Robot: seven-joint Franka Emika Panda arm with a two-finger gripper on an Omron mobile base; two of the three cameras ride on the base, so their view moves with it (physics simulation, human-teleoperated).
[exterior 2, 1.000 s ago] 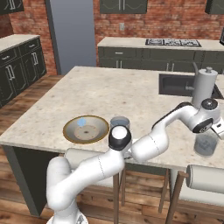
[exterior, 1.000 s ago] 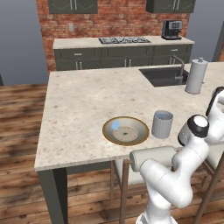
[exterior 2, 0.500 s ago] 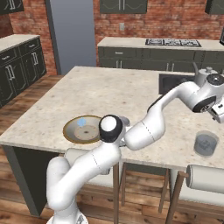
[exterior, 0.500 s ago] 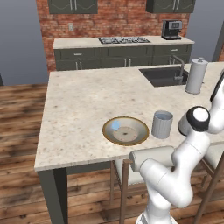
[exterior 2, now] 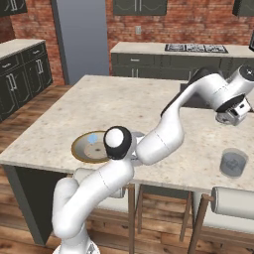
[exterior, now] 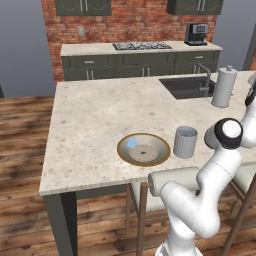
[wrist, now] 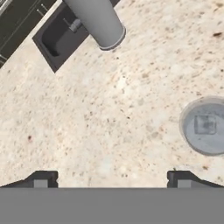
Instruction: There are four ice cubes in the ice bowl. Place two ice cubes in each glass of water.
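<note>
The ice bowl (exterior: 143,149) sits near the counter's front edge with a light-blue ice cube (exterior: 131,143) in its left half; it also appears as the bowl (exterior 2: 92,146) and cube (exterior 2: 93,138) from the right. One glass of water (exterior: 185,142) stands just right of the bowl. The other glass (exterior 2: 233,162) stands far to the right, and the hand view looks down on this glass (wrist: 205,126) with an ice cube (wrist: 204,125) in it. My gripper (exterior 2: 233,118) hovers above and behind that glass. It is open (wrist: 112,180) and holds nothing.
A tall white cylinder with a knob (exterior: 223,87) stands beside the sink (exterior: 187,86) at the back right, seen as the cylinder (wrist: 98,19) and sink (wrist: 61,37) from the hand. A stool (exterior 2: 233,203) stands below the counter edge.
My gripper has risen from just over the right glass to well above it. The arm has swung up and to the right. The bowl and glasses have stayed put.
</note>
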